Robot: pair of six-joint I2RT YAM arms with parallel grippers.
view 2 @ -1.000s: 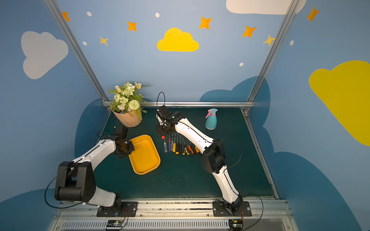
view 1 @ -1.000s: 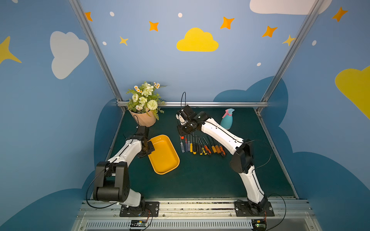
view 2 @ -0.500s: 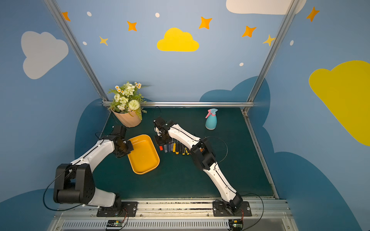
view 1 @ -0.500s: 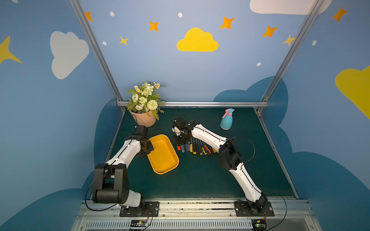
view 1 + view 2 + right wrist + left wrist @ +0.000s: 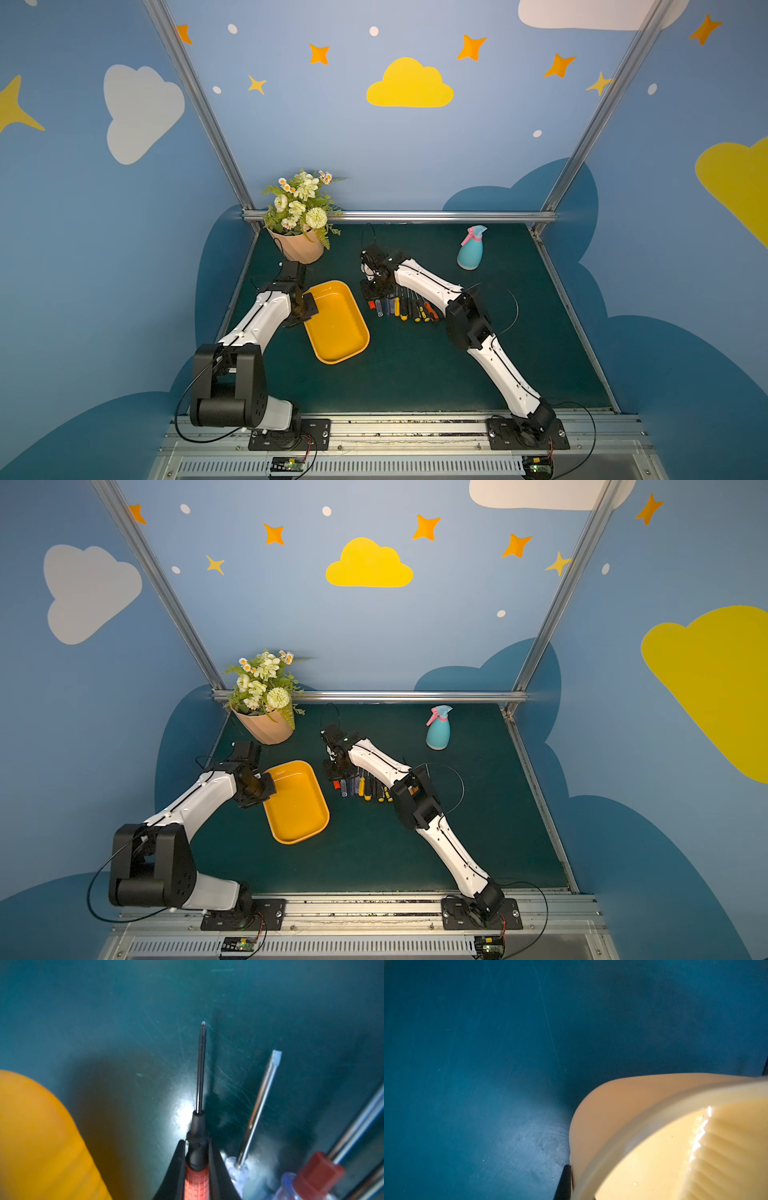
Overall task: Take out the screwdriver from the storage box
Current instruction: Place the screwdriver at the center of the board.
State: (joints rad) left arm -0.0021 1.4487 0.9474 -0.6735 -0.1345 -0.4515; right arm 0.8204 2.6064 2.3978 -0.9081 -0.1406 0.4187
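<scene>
I see the right claw (image 5: pixel 376 286) clamped on the red-handled screwdriver (image 5: pixel 371 304), a slim tool with a black collar and a thin steel shaft. In the right wrist view its black fingers (image 5: pixel 179 1165) press the handle from both sides just behind the collar. That screwdriver is outside the yellow plastic storage box (image 5: pixel 336 326), a rounded-corner tub with a rolled rim. It sits at the left end of a row of other screwdrivers (image 5: pixel 405 308) near the middle of the dark green worktop (image 5: pixel 415 374), just beside the box's right long side. I cannot tell whether it rests on the worktop or hangs just above it. Its nearest neighbour is a clear-handled flat-blade screwdriver (image 5: pixel 259 1105). The box lies left of the middle, a little askew to the worktop's edges. The left claw (image 5: pixel 309 309) is closed on the box's rim at its far left corner. In the left wrist view one black finger (image 5: pixel 564 1182) lies against the outer wall (image 5: pixel 612 1105); the other finger is hidden. A peach ribbed flowerpot (image 5: pixel 297 249) of white flowers stands in the far left corner. A blue spray bottle (image 5: pixel 471 251) with a pink trigger stands near the far edge, towards the right.
</scene>
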